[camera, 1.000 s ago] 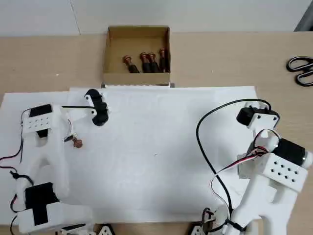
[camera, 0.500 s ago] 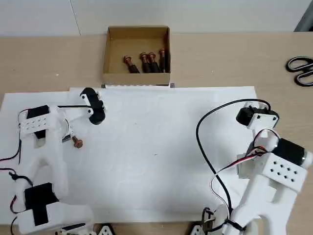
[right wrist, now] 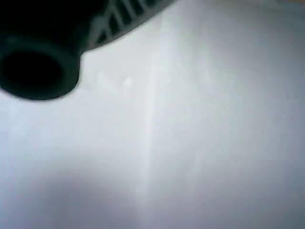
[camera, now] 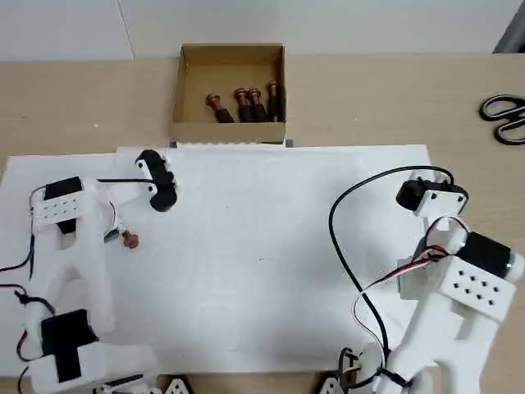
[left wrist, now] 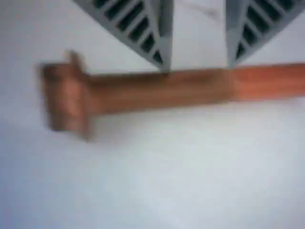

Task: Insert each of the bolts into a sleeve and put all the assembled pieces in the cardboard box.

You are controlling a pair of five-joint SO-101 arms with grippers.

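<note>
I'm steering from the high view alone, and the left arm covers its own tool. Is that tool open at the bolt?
Observer: Yes, the left tool is open, fingertips right at the shaft of the bolt, which lies flat on the white sheet.
Operator: Is the right arm carrying anything?
Observer: A black sleeve sits by its ribbed finger, hollow end toward the wrist camera.

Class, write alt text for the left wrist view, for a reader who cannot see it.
A copper-coloured bolt lies flat on a white sheet, its head at one end. The left gripper hangs close over it, its two grey ribbed fingers apart, their tips at the bolt's shaft.
</note>
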